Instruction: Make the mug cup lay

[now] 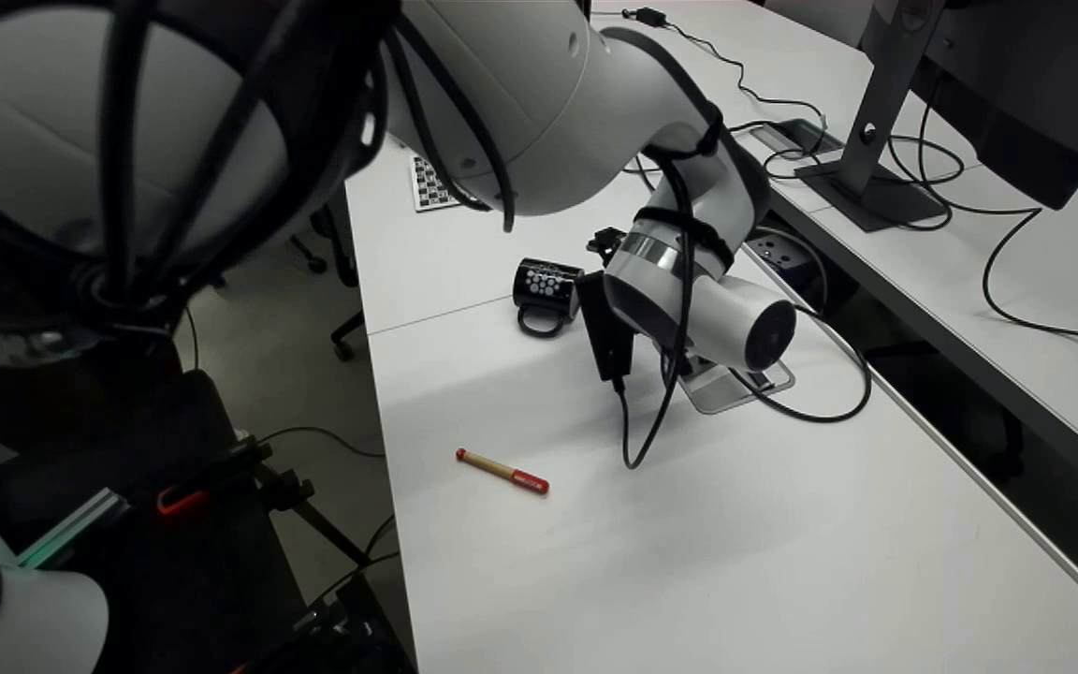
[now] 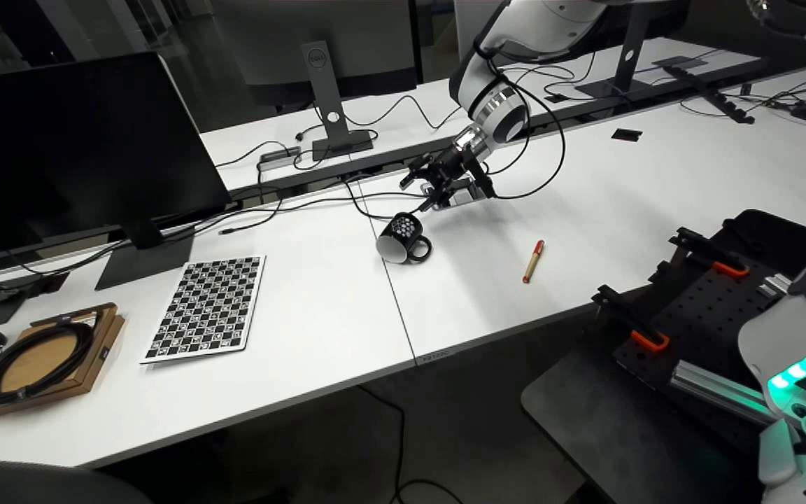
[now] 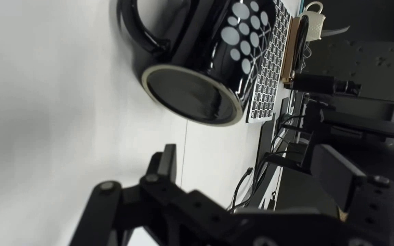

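The black mug cup (image 1: 546, 284) lies on its side on the white table, with white dots on its wall; it also shows in an exterior view (image 2: 404, 231), where its white inside faces away from the gripper. In the wrist view the mug's base (image 3: 193, 94) faces my gripper, and its loop handle (image 3: 139, 29) rests at the table side. My gripper (image 3: 251, 167) is wide open with nothing between the fingers. In an exterior view my gripper (image 2: 417, 194) is tilted low over the table just behind the mug's base, apart from it.
A red-brown pen (image 1: 502, 471) lies nearer the table edge, also in an exterior view (image 2: 534, 262). A checkered board (image 2: 207, 308), a monitor (image 2: 81, 161) and a box with coiled cable (image 2: 46, 364) stand farther along. A metal plate (image 1: 726, 391) lies under the wrist. Cables run along the table's back.
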`<state>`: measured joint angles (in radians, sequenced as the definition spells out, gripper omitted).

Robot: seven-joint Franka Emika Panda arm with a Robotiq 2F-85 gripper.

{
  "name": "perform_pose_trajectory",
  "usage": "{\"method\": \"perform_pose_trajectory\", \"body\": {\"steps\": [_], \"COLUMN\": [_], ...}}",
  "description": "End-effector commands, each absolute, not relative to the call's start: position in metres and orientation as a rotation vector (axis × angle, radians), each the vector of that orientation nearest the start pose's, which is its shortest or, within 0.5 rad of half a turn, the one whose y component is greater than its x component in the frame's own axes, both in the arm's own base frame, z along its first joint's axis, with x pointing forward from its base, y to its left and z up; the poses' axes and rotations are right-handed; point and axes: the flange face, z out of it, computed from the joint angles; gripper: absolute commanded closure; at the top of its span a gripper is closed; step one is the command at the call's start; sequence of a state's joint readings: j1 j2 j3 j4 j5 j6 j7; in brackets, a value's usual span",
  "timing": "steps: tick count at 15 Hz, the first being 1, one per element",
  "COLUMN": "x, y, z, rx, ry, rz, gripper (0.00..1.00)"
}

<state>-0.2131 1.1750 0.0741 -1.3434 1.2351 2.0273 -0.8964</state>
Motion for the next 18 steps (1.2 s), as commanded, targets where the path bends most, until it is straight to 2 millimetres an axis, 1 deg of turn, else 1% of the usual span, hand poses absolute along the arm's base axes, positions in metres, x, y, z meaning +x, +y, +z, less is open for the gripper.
{"method": "perform_pose_trajectory", "body": {"steps": [1, 6, 10, 15, 18], "x": [0.673, 0.678, 0.678, 0.671, 0.663], "y": [-0.044, -0.029, -0.016, -0.003, 0.004], "z": [0.043, 0.087, 0.122, 0.167, 0.189], "rx": [-2.14, -2.24, -2.361, -2.554, -2.654], "ry": [0.144, 0.067, 0.01, -0.05, -0.068], "rz": [-0.204, -0.313, -0.428, -0.629, -0.741], "gripper": [0.0, 0.0, 0.0, 0.0, 0.0]}}
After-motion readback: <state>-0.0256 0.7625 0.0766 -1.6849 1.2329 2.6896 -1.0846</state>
